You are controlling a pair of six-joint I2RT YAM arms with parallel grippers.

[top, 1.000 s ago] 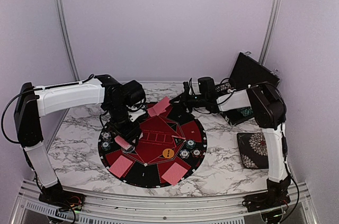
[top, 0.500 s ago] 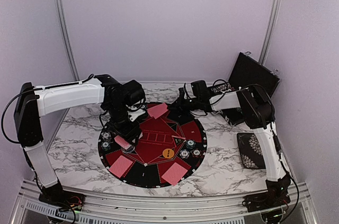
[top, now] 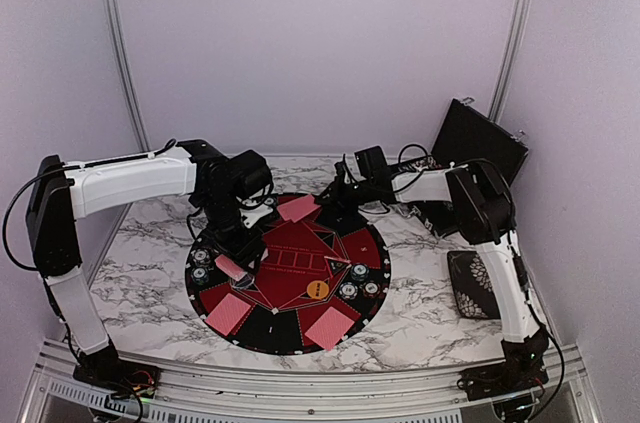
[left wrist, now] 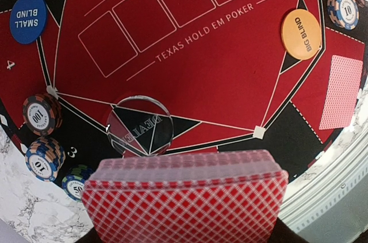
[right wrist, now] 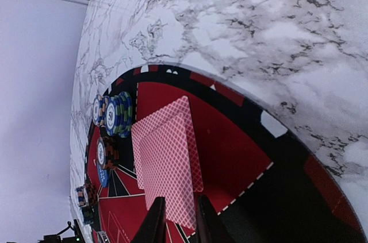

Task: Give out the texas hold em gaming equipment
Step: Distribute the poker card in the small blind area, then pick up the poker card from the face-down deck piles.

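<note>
Two arms reach over a round red and black mat (top: 285, 273) on the marble table (top: 420, 313). White words on the mat (left wrist: 190, 42) say "TEXAS HOLD EM POKER". At 9 o'clock in the left wrist view a blue disc (left wrist: 27, 18) reads "SMALL BLIND". At 2 o'clock an orange disc (left wrist: 301, 34) reads "BIG BLIND". A clear disc (left wrist: 140, 125) near the middle reads "DEALER". Chips (left wrist: 42, 114) show "100", "10" and "50".

The left gripper (top: 233, 265) stands part open, holding a thick deck (left wrist: 187, 197) of red-backed cards. Only its own camera shows the deck close up.

The right gripper (right wrist: 175, 220) has its thin fingers (right wrist: 155, 223) slightly apart around the edge of two cards (right wrist: 167, 168) lying on the mat's red part. A real grip cannot be told. From above, those cards (top: 297, 208) sit at 12 o'clock on the mat. More cards (top: 228, 314) lie at 7 and 5 o'clock, which the right wrist camera misses.
</note>
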